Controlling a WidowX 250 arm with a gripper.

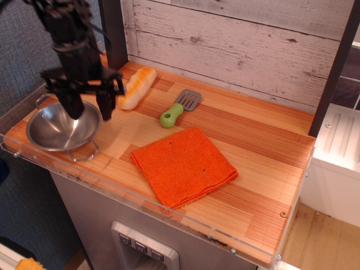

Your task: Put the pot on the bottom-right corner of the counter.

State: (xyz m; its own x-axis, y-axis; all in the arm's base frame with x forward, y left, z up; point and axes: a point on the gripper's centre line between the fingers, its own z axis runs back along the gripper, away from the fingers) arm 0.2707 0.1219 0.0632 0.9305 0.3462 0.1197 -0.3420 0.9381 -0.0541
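The pot (58, 129) is sitting flat on the surface (264, 169) at the frame's left corner. The gripper (88, 111) is hovering above its rim, fingers (104, 109) spread and holding nothing.

Backdrop: whitewashed weathered horizontal-plank wall (236, 39). Dark vertical post (112, 31) at the wall's left end, second dark slanted post (336, 67) at its right end. Left of the wall: grey-blue textured fabric panel (22, 62). Right of the wall, lower: white ribbed plastic unit (337, 163) on pale wood-look floor (309, 236). Below the wall: grey metal cabinet front (95, 225) with a pale button panel (143, 247). Light even, soft shadows.
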